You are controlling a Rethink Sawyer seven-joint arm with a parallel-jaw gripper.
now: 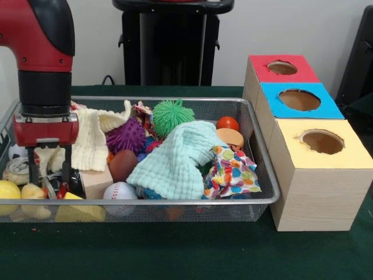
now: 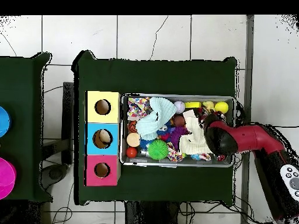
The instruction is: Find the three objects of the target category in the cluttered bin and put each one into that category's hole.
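The wire-mesh bin (image 1: 175, 202) is full of toys and cloths; it also shows in the overhead view (image 2: 175, 165). My gripper (image 1: 49, 185) is open, its fingers (image 1: 32, 174) lowered into the bin's left end. A pale yellow lumpy figure (image 1: 32, 191) lies by one finger, next to a smooth yellow ball (image 1: 7, 189). A tan-orange rounded toy (image 1: 230, 137) lies at the right end; its shape is unclear. The red-topped hole (image 1: 282, 67) is the farthest of three in the box row, and also shows in the overhead view (image 2: 102, 170).
Cream cloth (image 1: 90, 137), mint cloth (image 1: 175, 157) and patterned cloth (image 1: 230, 172) cover parts of the bin. Purple (image 1: 126, 136) and green (image 1: 173, 112) spiky balls, a baseball (image 1: 119, 191), a wooden block (image 1: 96, 182) and a red ball (image 1: 227, 123) lie around. Blue (image 1: 299, 100) and yellow (image 1: 322, 141) holes stand nearer.
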